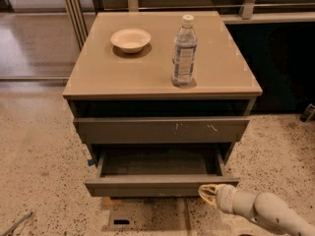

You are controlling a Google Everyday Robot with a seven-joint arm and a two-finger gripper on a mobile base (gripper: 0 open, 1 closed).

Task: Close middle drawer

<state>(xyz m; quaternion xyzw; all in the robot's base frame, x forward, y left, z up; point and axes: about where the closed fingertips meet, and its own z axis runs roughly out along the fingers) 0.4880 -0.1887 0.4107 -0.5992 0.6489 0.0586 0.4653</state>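
The middle drawer (147,185) is a wide, shallow grey-brown drawer with a plain front. It stands pulled out from the cabinet, and its empty box shows from above. My gripper (205,193), with a pale yellowish tip on a white arm, comes in from the lower right. It is at the right end of the drawer's front panel, touching it or very nearly so. The drawer above (157,130) has pale scratch marks on its front and sits slightly out.
On the cabinet top (113,77) stand a cream bowl (131,39) and an upright water bottle (184,50). Speckled floor (39,151) lies around the cabinet. A metal post (74,14) is at the back left and a dark cabinet (280,63) at the right.
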